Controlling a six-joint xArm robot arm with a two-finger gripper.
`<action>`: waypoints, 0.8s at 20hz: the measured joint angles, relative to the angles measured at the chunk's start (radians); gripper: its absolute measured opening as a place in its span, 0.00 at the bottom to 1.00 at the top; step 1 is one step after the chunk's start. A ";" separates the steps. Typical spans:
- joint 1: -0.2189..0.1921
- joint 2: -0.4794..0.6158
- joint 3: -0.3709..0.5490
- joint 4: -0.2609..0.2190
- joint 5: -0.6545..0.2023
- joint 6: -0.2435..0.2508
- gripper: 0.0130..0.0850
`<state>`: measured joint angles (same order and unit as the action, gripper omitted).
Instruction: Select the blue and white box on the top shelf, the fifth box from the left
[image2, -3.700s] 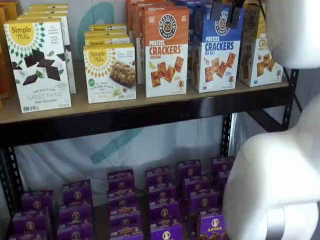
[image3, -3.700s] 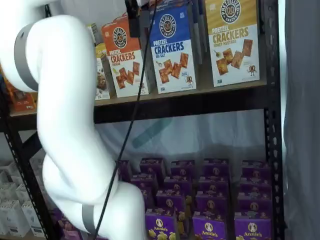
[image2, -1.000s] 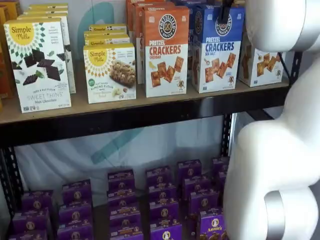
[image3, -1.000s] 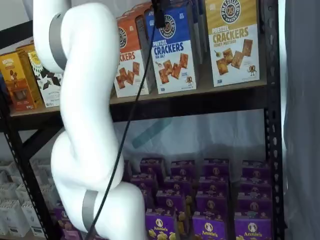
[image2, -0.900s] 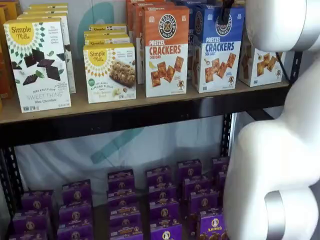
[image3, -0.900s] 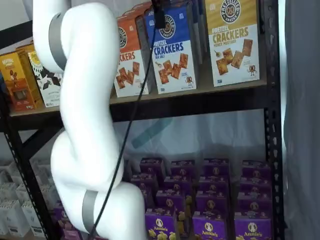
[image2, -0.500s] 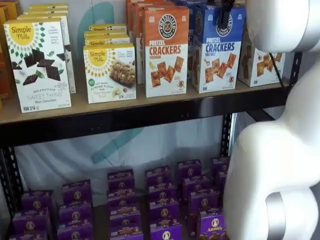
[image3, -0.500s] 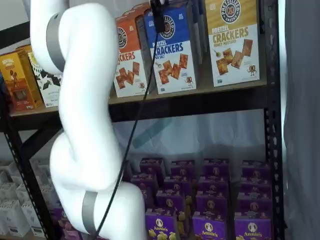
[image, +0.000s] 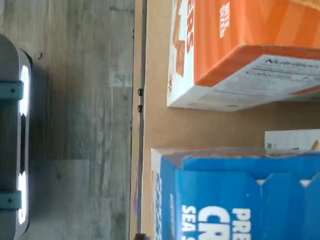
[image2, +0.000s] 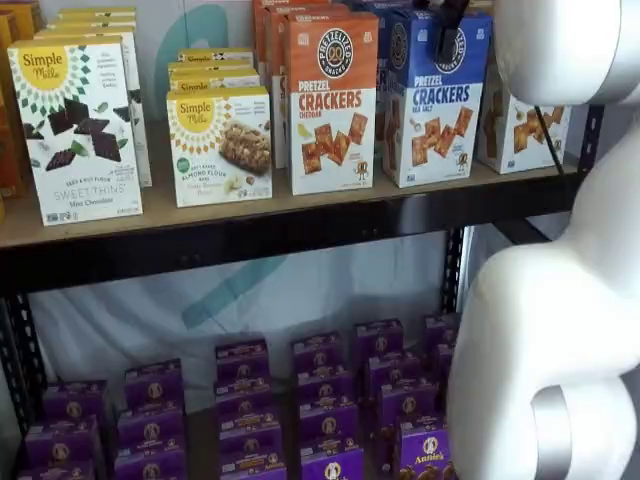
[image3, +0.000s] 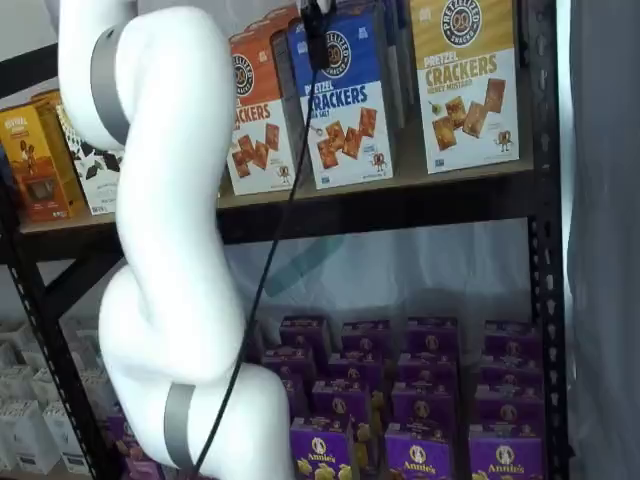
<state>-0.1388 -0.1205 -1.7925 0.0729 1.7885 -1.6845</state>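
The blue and white box (image2: 432, 110) stands on the top shelf (image2: 160, 214) between the orange Cheddar box (image2: 332, 100) and a yellow-topped box (image2: 520, 125). In both shelf views one black finger of my gripper (image2: 447, 33) hangs over the box's front by the round logo. The other finger is hidden. The box (image3: 345, 100) leans slightly, and the gripper (image3: 316, 40) is at its top left corner. The wrist view shows the blue box's top (image: 240, 200) close below, beside the orange box (image: 240, 45).
Simple Mills boxes (image2: 78, 125) fill the shelf's left part. Purple Annie's boxes (image2: 330, 400) fill the lower level. My white arm (image2: 560, 300) covers the right side in a shelf view and the left side (image3: 165, 230) in a shelf view. A black upright (image3: 545, 200) stands at the right.
The black finger has come down a little over the blue box's logo. The blue box now leans slightly. The arm has shifted a little.
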 joint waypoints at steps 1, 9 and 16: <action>-0.001 -0.001 0.003 0.000 -0.002 -0.001 0.83; -0.007 -0.007 0.019 0.003 -0.012 -0.006 0.67; -0.013 -0.012 0.024 0.011 -0.007 -0.010 0.56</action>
<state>-0.1513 -0.1325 -1.7686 0.0834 1.7813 -1.6941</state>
